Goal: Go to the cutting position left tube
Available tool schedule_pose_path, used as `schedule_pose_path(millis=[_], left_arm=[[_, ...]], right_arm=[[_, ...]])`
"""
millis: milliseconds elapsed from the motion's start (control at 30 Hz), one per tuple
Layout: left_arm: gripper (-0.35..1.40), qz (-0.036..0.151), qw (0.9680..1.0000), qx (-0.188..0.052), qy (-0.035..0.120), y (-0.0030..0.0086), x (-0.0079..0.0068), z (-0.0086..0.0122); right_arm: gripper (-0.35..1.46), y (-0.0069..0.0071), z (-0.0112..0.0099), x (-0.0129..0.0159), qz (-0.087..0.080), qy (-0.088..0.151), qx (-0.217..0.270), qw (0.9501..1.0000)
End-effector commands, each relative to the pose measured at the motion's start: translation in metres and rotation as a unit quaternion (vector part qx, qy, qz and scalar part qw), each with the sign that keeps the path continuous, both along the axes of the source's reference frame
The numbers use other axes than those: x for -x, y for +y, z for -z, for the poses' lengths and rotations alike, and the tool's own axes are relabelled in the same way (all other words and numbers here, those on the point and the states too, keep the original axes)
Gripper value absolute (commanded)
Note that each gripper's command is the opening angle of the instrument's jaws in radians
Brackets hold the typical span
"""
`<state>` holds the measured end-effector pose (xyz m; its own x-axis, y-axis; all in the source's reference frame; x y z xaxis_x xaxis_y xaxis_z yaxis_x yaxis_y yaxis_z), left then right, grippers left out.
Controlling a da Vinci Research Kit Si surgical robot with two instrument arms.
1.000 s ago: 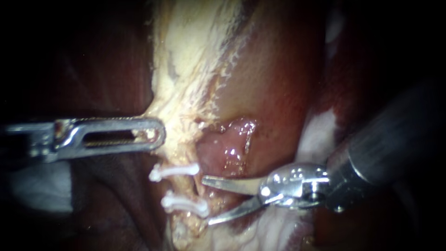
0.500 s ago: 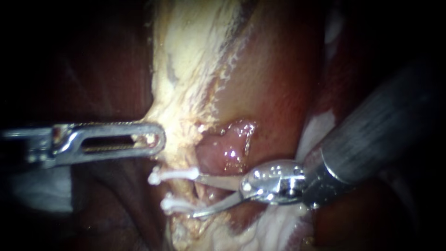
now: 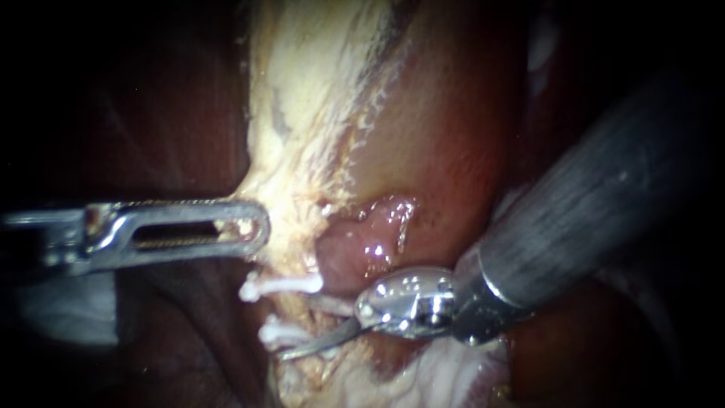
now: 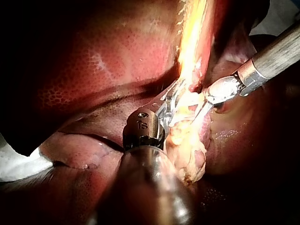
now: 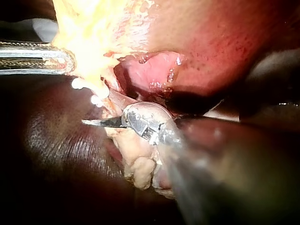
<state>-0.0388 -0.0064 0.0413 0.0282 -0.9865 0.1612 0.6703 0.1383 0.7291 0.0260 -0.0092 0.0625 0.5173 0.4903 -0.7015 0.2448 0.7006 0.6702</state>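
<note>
A pale tube (image 3: pixel 296 311) runs down from yellowish fatty tissue (image 3: pixel 302 113) and carries two white clips, an upper clip (image 3: pixel 281 285) and a lower clip (image 3: pixel 278 332). My right instrument (image 3: pixel 298 326) comes in from the upper right. Its two thin blades stand open astride the tube between the clips, the upper blade partly hidden behind tissue. In the right wrist view the same blades (image 5: pixel 101 112) gape just under the clips (image 5: pixel 96 99). My left instrument (image 3: pixel 249 225), with slotted jaws, is shut on the edge of the fatty tissue above the clips. It appears again in the left wrist view (image 4: pixel 174 102).
Dark red liver (image 3: pixel 151 136) lies to the left. The orange-red gallbladder (image 3: pixel 438 136) lies to the right, with a raw pink patch (image 3: pixel 362 242) just above the blades. Pale lumpy tissue (image 3: pixel 445 378) sits below the right instrument's shaft (image 3: pixel 589 219).
My right instrument has slid left, so its open blades now reach around the tube between the two clips. The left instrument keeps its hold and has not moved.
</note>
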Motion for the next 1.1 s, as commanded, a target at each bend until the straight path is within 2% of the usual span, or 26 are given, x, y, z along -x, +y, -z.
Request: schedule_pose_path(millis=[33,433,567,867,1100], left_arm=[[-0.35,0.0,1.0,0.0,0.0,0.0,0.0,0.0],[-0.35,0.0,1.0,0.0,0.0,0.0,0.0001,0.0],[-0.35,0.0,1.0,0.0,0.0,0.0,0.0001,0.0],[-0.35,0.0,1.0,0.0,0.0,0.0,0.0002,-0.0001],[-0.35,0.001,1.0,0.0,0.0,0.0,0.0003,-0.0001]], right_arm=[[1.43,-0.0001,0.0,-0.0002,0.001,0.001,0.001,1.0],[1.4,-0.0002,-0.0002,-0.002,0.015,0.014,-0.003,0.9998],[1.38,-0.0004,-0.0004,-0.0028,0.019,0.029,-0.003,0.9994],[1.35,-0.0001,-0.0006,-0.0048,0.008,0.041,-0.042,0.9982],[1.32,0.0002,-0.0008,-0.0061,-0.002,0.033,-0.064,0.9974]])
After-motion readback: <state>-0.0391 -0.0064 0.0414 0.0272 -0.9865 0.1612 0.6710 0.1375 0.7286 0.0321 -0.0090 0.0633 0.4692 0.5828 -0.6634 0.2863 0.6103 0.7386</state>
